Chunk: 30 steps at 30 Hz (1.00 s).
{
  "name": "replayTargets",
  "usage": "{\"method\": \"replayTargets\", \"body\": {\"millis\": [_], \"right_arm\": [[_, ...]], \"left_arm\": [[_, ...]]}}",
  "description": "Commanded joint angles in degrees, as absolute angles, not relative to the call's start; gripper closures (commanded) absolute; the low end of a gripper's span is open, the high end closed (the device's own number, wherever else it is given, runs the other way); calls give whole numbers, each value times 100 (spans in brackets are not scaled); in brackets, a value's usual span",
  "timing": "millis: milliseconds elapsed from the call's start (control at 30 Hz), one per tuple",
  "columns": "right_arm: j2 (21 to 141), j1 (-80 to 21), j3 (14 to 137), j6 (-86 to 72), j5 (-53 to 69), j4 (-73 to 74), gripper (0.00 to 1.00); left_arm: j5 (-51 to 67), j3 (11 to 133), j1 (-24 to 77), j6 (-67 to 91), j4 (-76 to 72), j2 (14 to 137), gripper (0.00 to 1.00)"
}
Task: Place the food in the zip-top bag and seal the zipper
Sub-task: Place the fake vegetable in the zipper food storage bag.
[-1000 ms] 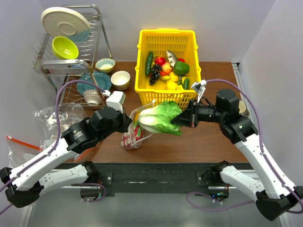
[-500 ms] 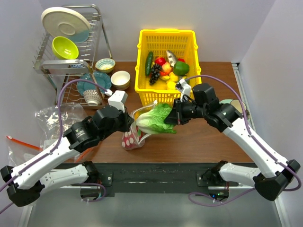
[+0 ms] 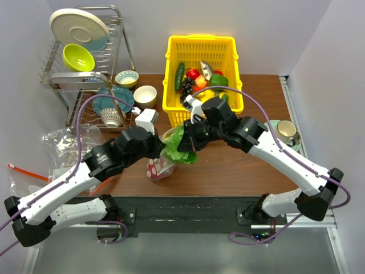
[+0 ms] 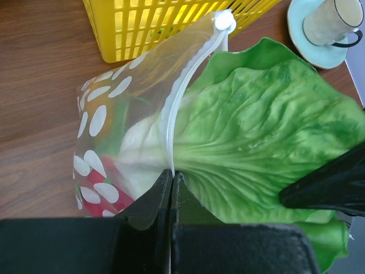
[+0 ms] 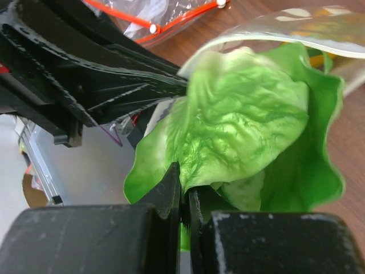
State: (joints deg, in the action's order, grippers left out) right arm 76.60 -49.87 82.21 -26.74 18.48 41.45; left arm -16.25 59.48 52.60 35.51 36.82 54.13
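Wood table (image 3: 228, 171), lettuce (image 4: 256, 131) partway in bag (image 4: 108, 103)

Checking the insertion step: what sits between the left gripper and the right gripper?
The lettuce, its pale stem end inside the zip-top bag. The left wrist view shows it: the left gripper pinches the bag's mouth edge, and the right gripper pinches the leaves.

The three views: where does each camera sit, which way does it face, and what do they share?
Top external: above and behind, looking down at the table; left arm, right arm show.
Left wrist: looks past its shut fingers at the zip-top bag.
Right wrist: looks past its fingers at the lettuce.
Shared: the lettuce, in all three.
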Motion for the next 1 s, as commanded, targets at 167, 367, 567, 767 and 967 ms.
{"method": "replayTargets", "body": {"millis": [167, 367, 567, 767, 967], "right_arm": [[8481, -5221, 8131, -2557, 1485, 3544, 100], [8464, -5221, 7822, -2944, 1950, 2514, 97], [8236, -5212, 9395, -2409, 1566, 3710, 82], [8261, -5212, 8772, -2504, 1784, 3366, 75], [8044, -5203, 8236, -2707, 1917, 3146, 46]], "left_arm": [[-1213, 6214, 5247, 3656, 3059, 5370, 100], [-985, 6117, 5247, 3727, 3076, 5212, 100], [-1028, 6214, 5247, 3709, 3489, 4887, 100], [-1045, 6389, 5256, 3770, 3647, 4606, 100], [-1081, 6556, 5247, 3762, 3735, 4658, 100]]}}
